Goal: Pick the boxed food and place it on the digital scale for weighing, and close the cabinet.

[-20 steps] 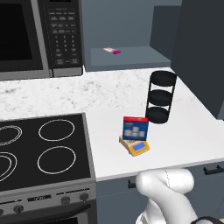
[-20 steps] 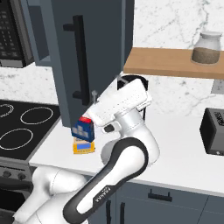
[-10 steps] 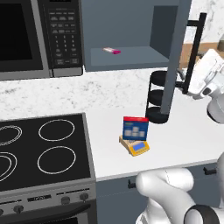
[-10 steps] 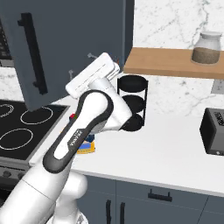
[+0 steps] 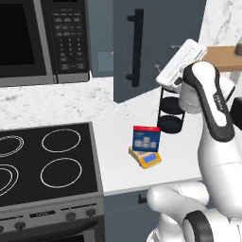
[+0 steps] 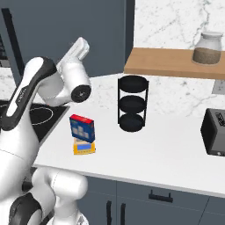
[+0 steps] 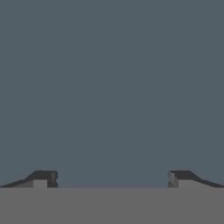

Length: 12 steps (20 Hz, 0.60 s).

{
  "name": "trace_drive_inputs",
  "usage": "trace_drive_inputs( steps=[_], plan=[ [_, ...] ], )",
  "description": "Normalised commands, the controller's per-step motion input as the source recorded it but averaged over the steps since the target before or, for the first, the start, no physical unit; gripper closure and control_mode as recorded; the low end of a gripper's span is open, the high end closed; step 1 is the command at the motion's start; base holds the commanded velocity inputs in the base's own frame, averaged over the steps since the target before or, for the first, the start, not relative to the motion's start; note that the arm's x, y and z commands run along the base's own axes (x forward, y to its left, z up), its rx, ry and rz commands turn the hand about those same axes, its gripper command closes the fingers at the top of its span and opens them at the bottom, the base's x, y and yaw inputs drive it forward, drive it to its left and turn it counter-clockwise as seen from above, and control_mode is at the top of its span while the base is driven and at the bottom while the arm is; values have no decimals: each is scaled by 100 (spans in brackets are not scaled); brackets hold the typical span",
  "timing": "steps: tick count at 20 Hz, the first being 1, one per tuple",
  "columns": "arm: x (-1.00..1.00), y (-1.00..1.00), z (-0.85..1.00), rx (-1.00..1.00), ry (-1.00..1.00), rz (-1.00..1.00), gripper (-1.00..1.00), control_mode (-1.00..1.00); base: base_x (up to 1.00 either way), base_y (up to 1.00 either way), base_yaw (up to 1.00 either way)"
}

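Door swung most of the way shut since the earlier frame, your arm following it round.

You had the boxed food [image 5: 146, 138] standing on the digital scale [image 5: 146, 158] on the white surface [image 6: 167, 154], so that step looked done. Your gripper [image 7: 112, 179], fingers [image 7: 43, 178] spread wide and empty, faced the cabinet [image 5: 156, 42] door, which was still slightly ajar; the final push remained.
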Motion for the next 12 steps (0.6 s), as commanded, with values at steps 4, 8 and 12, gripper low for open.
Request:
trace_drive_inputs(
  steps=[4, 8, 12],
  plan=[
    [98, 37, -3, -15, 25, -36, -100, -100, 0, 0, 0],
    [96, 8, -13, -7, 19, -7, -100, -100, 0, 0, 0],
    [61, -15, -6, 0, 11, 1, -100, -100, 0, 0, 0]
  ],
)
